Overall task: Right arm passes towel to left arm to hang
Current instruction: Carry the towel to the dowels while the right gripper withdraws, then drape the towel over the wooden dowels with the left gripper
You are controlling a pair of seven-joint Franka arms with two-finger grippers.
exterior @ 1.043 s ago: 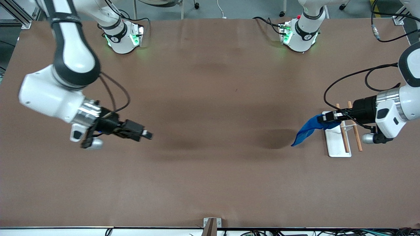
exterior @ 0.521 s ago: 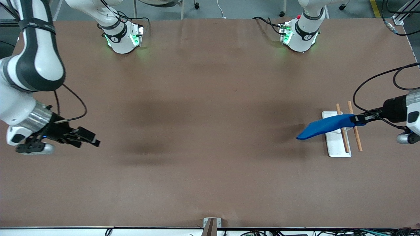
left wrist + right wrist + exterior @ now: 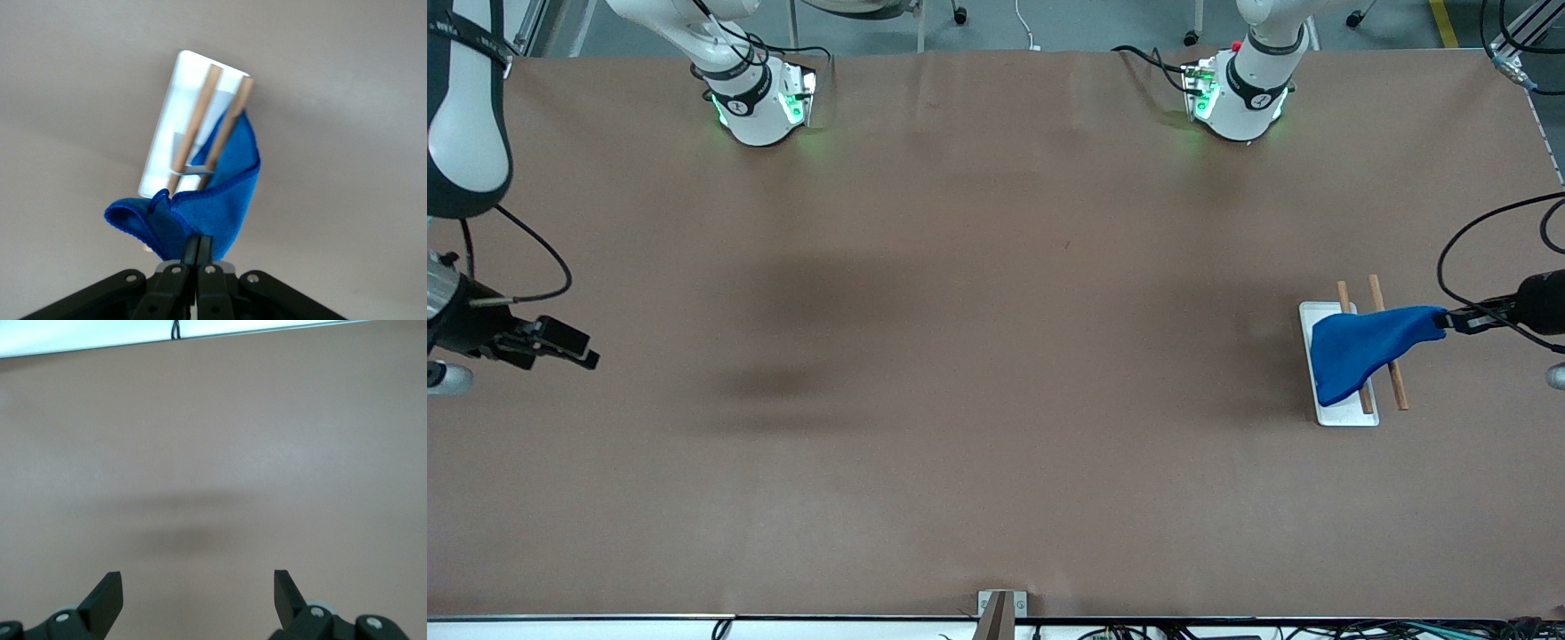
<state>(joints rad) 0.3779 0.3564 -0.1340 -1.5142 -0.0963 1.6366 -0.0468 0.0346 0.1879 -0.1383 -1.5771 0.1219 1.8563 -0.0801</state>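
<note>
The counter (image 3: 978,356) carries a white-based rack (image 3: 1343,413) with two wooden rails (image 3: 1396,391) at the left arm's end. The towel (image 3: 1360,347) drapes across the rails, one corner pinched in the closed left gripper (image 3: 1458,322). Draw it on until both sides hang evenly, then release. The right gripper (image 3: 578,348) moves away, spread open and empty.

text: none legible | labels: none | arm base (image 3: 758,100) marking: small dark emblem (too small to read)
</note>
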